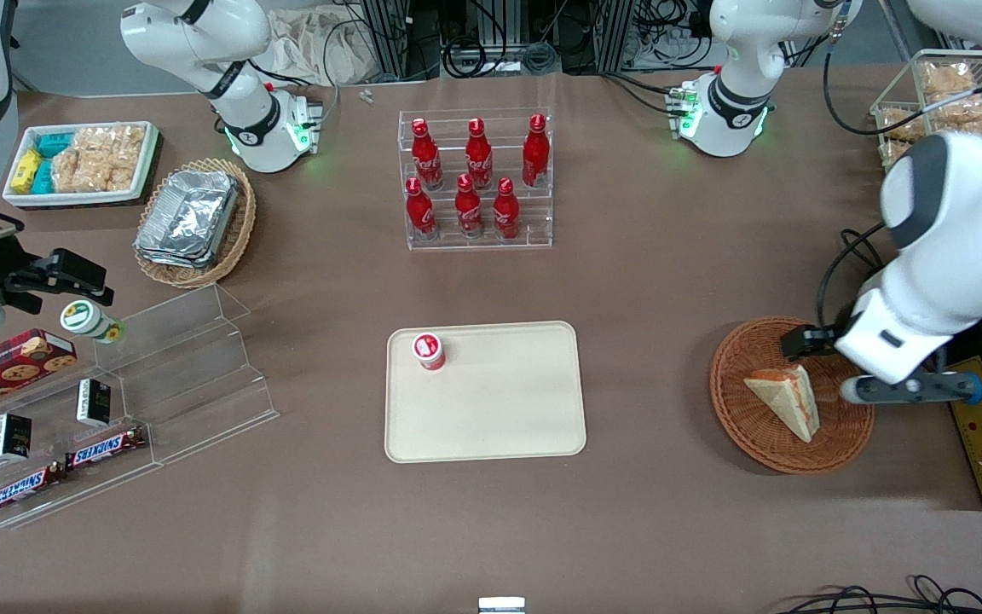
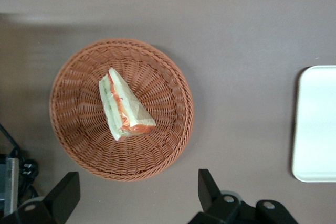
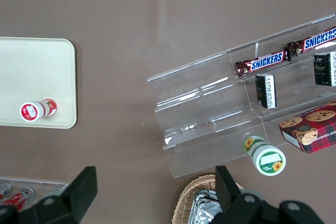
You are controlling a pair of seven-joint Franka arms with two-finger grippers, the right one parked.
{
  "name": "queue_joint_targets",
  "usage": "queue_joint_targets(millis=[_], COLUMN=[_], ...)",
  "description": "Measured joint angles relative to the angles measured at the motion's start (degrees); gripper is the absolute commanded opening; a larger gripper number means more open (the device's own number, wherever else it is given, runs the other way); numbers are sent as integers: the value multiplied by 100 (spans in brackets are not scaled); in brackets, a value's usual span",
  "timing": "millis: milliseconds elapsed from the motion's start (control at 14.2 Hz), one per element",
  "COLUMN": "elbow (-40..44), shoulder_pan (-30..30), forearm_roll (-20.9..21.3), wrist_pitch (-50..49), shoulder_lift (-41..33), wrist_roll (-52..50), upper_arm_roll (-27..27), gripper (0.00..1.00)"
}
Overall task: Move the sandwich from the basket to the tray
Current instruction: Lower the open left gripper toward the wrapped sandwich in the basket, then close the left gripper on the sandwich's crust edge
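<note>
- One sandwich (image 2: 124, 105): we log it lying on its side in the middle of the basket (image 2: 73, 129), a triangular wedge of pale bread with red-orange and green filling showing along one long edge.
- Handling, as we judge it: light, soft and easily crushed; the filling edge looks likely to smear or shed under a hard squeeze. It seems to carry a thin clear wrap, though we cannot be sure, and that would make it somewhat slippery.
- Where to take hold: we favour closing across the two flat bread faces near the thick middle of the wedge, not at the thin tip, with gentle pressure only.
- One tool (image 2: 135, 195): we record it hovering above the basket, toward the working arm's end of the surface, fingers (image 2: 63, 195) spread wide with nothing between them and not touching the sandwich.
- One tray (image 1: 499, 418): beige, flat, low-rimmed, well apart from the basket. A small red-capped bottle (image 1: 428, 350) stands in one corner; the rest of it looks free for the sandwich.
- Risk noted: the woven basket wall may snag a fingertip on a low approach.
</note>
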Motion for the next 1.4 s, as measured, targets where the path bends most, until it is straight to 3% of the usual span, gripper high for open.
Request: queue_joint_targets(millis=[702,1123,1404], elbow=[-1168,-1679,-1711], shoulder_pan=[464,595,596], forearm_roll=[39,39,38], wrist_pitch=[1302,2221,2329], shoulder_lift=[136,433,698], wrist_roll=[-57,-1007,-1454], upper_arm_roll=[125,124,117], gripper=[100,100,99])
